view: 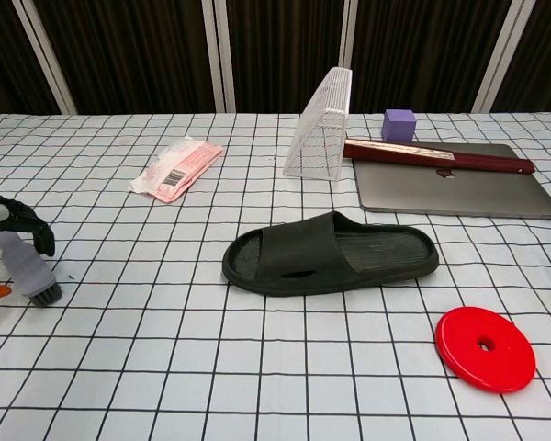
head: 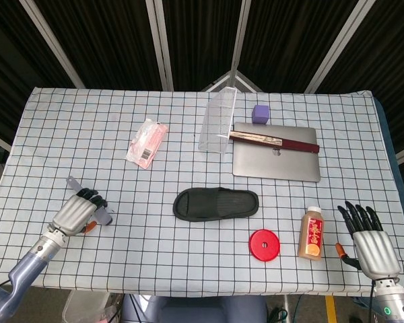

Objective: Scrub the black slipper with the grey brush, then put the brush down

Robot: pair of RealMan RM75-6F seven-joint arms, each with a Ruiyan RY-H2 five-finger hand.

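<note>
Left hand [head: 76, 211] curled around grey brush [view: 32, 275], well apart from black slipper [head: 216, 203]. Right hand [head: 369, 239] spread, holding nothing. Loose hold risks dropping brush midway.

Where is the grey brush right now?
The brush is at the table's front-left, well left of the slipper, its bristle end down on the cloth. The left hand is wrapped over its handle in the head view.
</note>
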